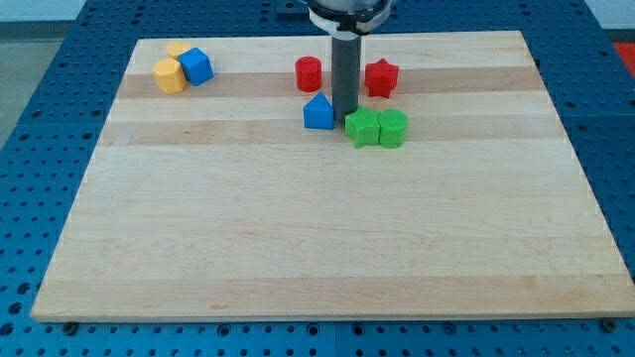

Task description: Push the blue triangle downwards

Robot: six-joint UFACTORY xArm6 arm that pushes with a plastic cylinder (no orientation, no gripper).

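Note:
The blue triangle [317, 112] lies on the wooden board [327, 228], near the view's top centre. My tip [345, 112] stands right beside it, at its right edge, between it and a green block [362, 128]. The rod rises straight up from there to the arm at the view's top. I cannot tell whether the tip touches the triangle.
A second green block [393, 128] sits against the first. A red cylinder [309, 73] lies above the triangle, and a red star-shaped block [381, 77] right of the rod. At the top left are two yellow blocks [170, 74] and a blue cube [196, 65].

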